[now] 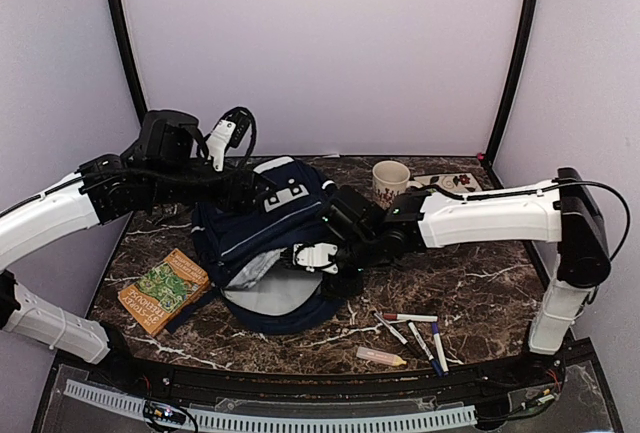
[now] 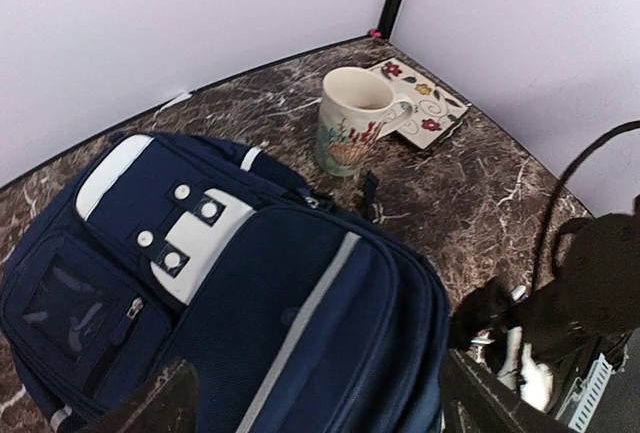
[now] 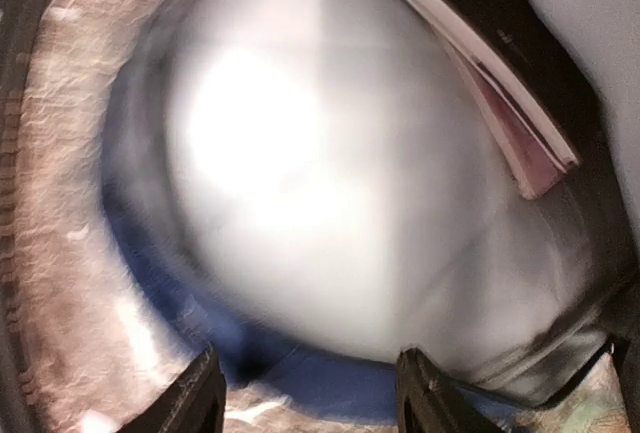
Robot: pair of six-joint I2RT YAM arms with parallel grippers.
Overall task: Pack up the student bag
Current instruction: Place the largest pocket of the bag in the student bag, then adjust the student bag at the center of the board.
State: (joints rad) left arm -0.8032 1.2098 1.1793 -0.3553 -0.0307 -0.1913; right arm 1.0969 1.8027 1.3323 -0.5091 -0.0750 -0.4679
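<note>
The student bag point(image 1: 262, 243), navy with a grey stripe and light grey patches, lies in the middle of the table with its mouth toward the front, grey lining showing. My left gripper point(image 1: 256, 191) hovers over the bag's top. In the left wrist view its fingers point(image 2: 150, 405) stand wide apart over the bag's front panel point(image 2: 270, 293), open and holding nothing. My right gripper point(image 1: 306, 257) is at the bag's mouth. In the blurred right wrist view it is open point(image 3: 312, 403), facing the grey lining point(image 3: 320, 183), where a book point(image 3: 495, 93) lies inside.
A green patterned book point(image 1: 163, 290) lies left of the bag. Several markers point(image 1: 412, 329) and a pale eraser-like stick point(image 1: 380, 356) lie at the front right. A flowered mug point(image 1: 390, 180) and a decorated tile point(image 1: 447, 182) stand at the back right.
</note>
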